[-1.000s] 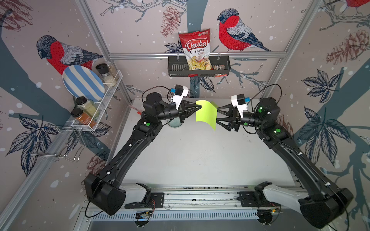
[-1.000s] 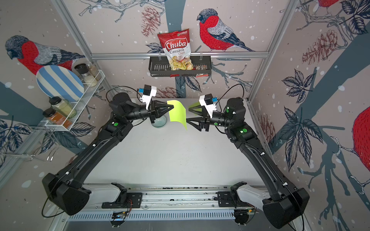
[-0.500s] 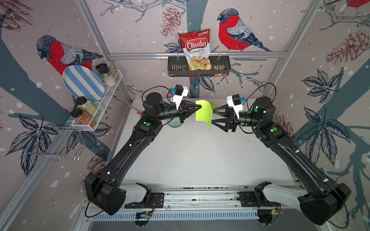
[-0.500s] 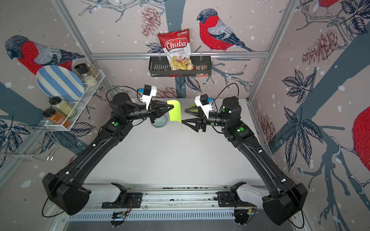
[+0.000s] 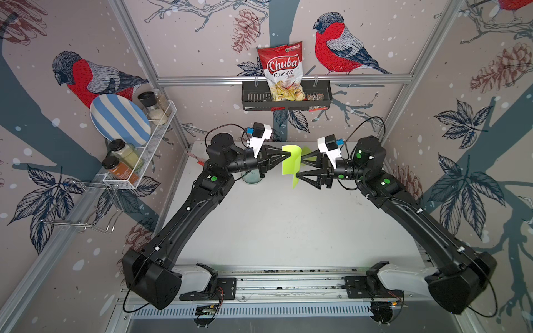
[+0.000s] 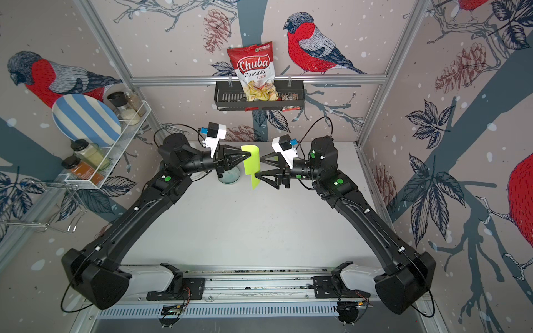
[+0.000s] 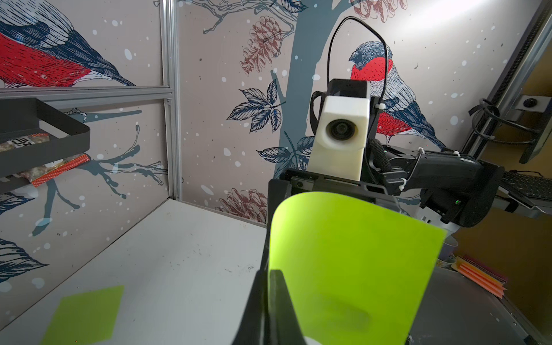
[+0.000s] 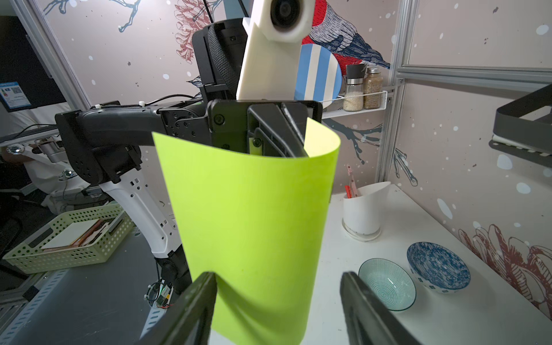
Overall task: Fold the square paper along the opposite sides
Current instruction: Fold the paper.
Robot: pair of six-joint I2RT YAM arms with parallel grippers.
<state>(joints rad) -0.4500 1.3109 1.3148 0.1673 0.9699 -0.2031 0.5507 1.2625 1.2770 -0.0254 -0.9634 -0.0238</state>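
I hold the square paper (image 5: 288,167) curled in mid-air over the tabletop (image 5: 288,230), left end effector (image 5: 289,155) clamped on its edge, right end effector (image 5: 299,167) spread astride it. Closing with the edges misaligned could crease it crooked or tug it free.

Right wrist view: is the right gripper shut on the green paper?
No, the right gripper stands open, its fingers well apart with the curved green paper hanging between them.

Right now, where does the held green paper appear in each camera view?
A top view: green paper near the centre.
A top view: green paper near the centre, slightly left.
Left wrist: green paper large in the foreground.
Right wrist: green paper fills the middle.
Shared landmark: black wall basket.
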